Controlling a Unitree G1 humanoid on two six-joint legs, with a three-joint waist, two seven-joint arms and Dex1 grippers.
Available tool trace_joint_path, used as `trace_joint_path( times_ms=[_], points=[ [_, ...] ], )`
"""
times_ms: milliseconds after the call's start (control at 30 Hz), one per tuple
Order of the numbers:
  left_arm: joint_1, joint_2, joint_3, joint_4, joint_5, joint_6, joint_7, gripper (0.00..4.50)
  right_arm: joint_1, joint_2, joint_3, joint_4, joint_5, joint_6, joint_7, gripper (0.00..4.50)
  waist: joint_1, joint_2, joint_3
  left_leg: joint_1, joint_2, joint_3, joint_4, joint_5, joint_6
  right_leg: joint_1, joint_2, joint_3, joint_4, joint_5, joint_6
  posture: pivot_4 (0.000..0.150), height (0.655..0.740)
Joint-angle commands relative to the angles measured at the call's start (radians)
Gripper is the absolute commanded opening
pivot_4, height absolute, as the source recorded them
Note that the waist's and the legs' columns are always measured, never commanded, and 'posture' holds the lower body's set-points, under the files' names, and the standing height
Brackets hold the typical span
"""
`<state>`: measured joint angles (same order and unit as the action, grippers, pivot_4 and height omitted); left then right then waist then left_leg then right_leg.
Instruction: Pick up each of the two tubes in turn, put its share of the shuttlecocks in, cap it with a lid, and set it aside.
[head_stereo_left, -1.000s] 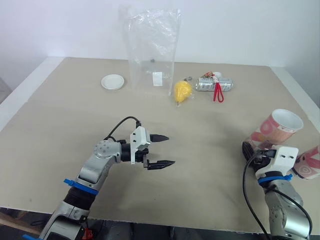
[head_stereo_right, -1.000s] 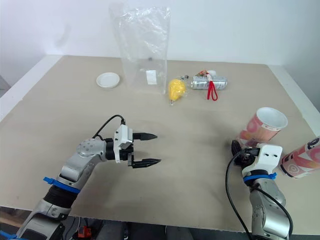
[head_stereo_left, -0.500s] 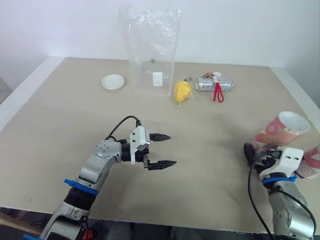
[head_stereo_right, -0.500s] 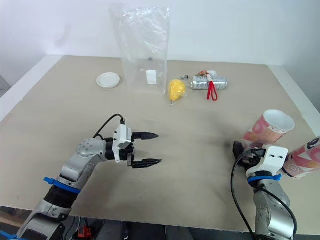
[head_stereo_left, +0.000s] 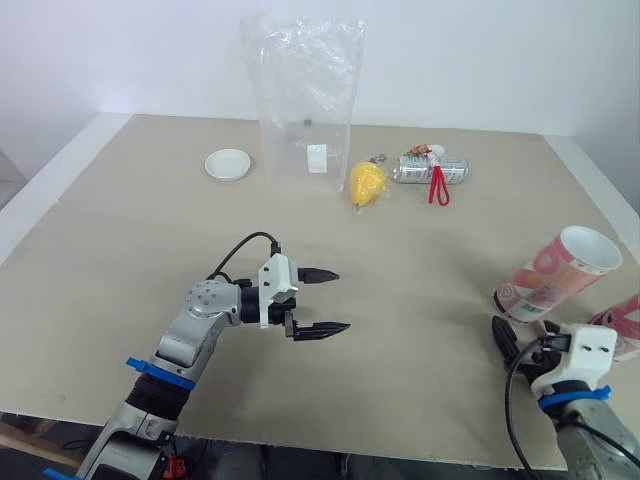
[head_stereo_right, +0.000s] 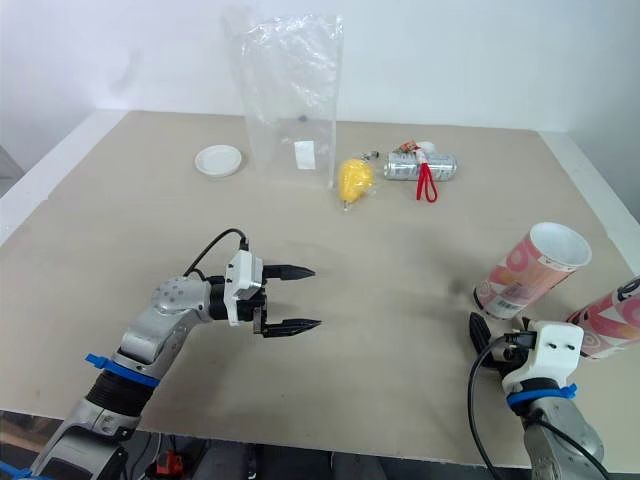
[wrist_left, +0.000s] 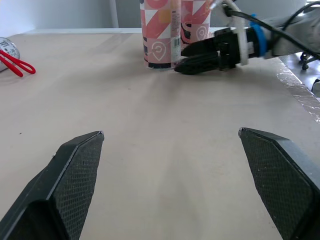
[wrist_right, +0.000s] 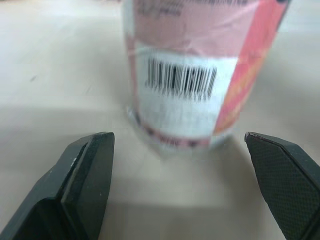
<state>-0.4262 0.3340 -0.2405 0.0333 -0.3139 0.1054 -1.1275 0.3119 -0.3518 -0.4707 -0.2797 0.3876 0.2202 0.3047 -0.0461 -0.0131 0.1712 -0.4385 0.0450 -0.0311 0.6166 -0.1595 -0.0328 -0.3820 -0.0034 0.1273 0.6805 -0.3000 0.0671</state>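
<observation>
Right gripper (head_stereo_left: 504, 335): fingers released, spread wide, grasping nothing. Pink tube (head_stereo_left: 555, 272) stands on the table (head_stereo_left: 120, 250), open end up, just beyond the right fingertips and in line with the gap between them; no contact seen. Barcode side of the tube faces the fingers. Second pink tube (head_stereo_left: 625, 325) just beside the first, off to the outer side of the right fingers.

Left gripper (head_stereo_left: 340, 300): fingers released, wide apart, nothing between them, tips pointing across the table toward the tubes, well apart from them.

Well beyond the left fingers, at the far side: white lid (head_stereo_left: 227, 163), clear plastic bag (head_stereo_left: 307, 100) standing up, yellow item (head_stereo_left: 365, 182), silver can with a red loop (head_stereo_left: 430, 170)
</observation>
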Motion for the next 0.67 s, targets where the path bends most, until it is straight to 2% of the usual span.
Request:
trace_joint_path(
  times_ms=[33,200,367,500,667],
  points=[
    [-0.014,0.007,0.005,0.011,0.008,-0.026,-0.005,4.50,0.087,0.012,-0.007,-0.096,0.013,-0.013,0.027,4.46,0.000,0.001,0.000,0.000,0.000,0.000,0.000,0.000,0.000,0.000,0.000,0.000,0.000,-0.001,-0.002,0.150,0.7400],
    [-0.019,0.025,0.014,0.046,0.035,-0.045,0.009,4.50,0.149,-0.050,0.061,-0.160,-0.010,-0.113,0.191,4.46,-0.002,0.001,0.000,0.000,0.000,0.001,0.000,0.000,0.000,0.000,0.000,0.000,0.000,-0.001,-0.003,0.150,0.7400],
    [0.014,0.070,0.029,0.042,0.053,-0.053,0.021,4.50,0.094,-0.146,0.222,-0.151,0.014,-0.204,0.439,4.46,-0.005,0.000,0.000,0.001,0.001,0.002,0.000,0.000,0.000,0.000,0.000,0.000,0.000,-0.001,-0.003,0.150,0.7400],
    [0.033,0.101,0.046,0.024,0.058,-0.031,0.049,4.50,-0.056,-0.204,0.324,-0.072,0.007,-0.228,0.568,4.46,-0.003,-0.001,0.001,0.001,0.001,0.003,0.001,0.000,0.000,0.000,0.000,0.001,0.000,0.000,-0.003,0.150,0.7400],
    [0.085,0.175,0.091,0.001,0.091,-0.065,0.089,4.50,-0.329,-0.274,0.388,0.174,0.026,-0.233,0.766,4.46,-0.002,-0.004,0.003,0.001,0.001,0.002,0.001,0.000,0.000,0.000,0.000,0.001,0.000,0.001,-0.002,0.150,0.7400]
  ],
)
